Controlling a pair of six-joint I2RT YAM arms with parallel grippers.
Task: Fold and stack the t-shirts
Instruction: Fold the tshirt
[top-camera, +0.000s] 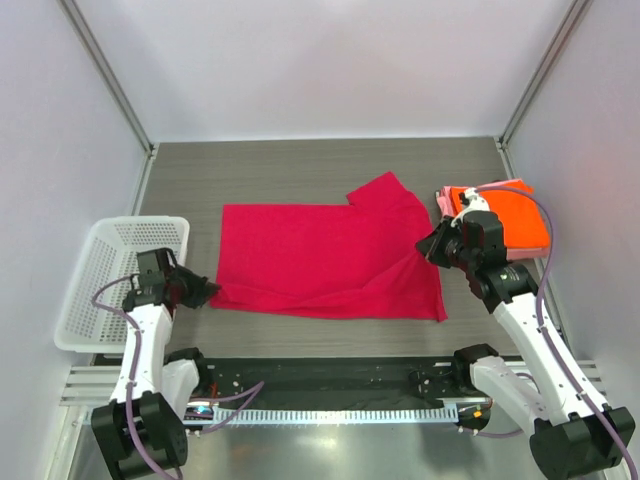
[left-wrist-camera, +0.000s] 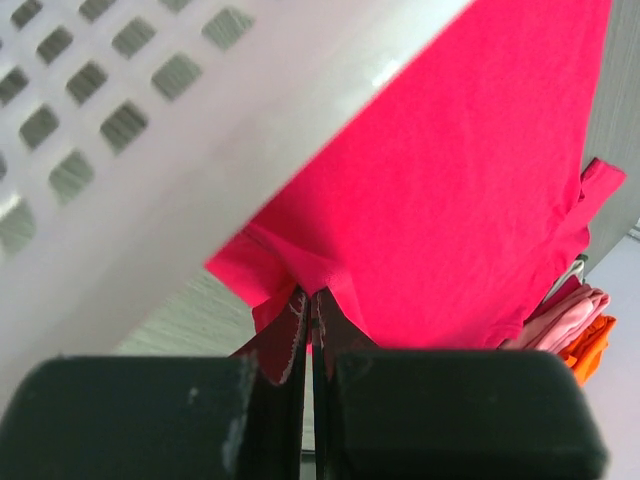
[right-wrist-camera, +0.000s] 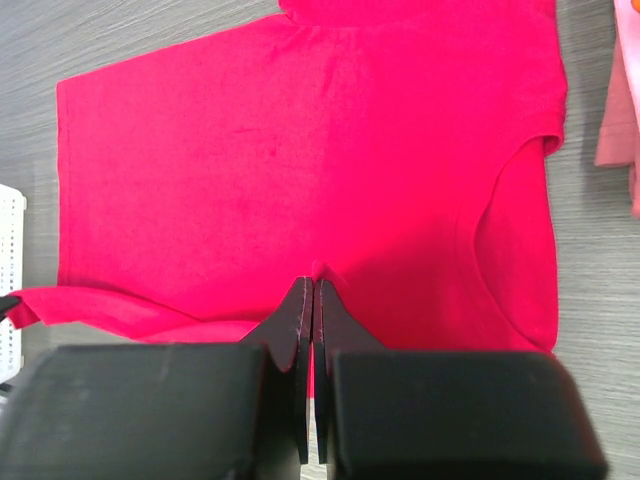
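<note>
Top external: soft, creased crimson-magenta t-shirt (top-camera: 320, 255)

You've got the crimson shirt (top-camera: 330, 255) spread flat in the middle of the desk (top-camera: 250, 170), near edge rumpled, one sleeve pointing to the far side. The orange shirt (top-camera: 522, 225) lies folded at the right, on top of the folded pink shirt (top-camera: 443, 203).

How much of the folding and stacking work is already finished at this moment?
Done: the bright orange cloth t-shirt and pale pink cloth t-shirt lie folded in one pile at the right. In hand: the crimson cloth t-shirt lies spread out, the left claw and right claw each pinching an edge. Left: fold it and put it on the pile.
</note>
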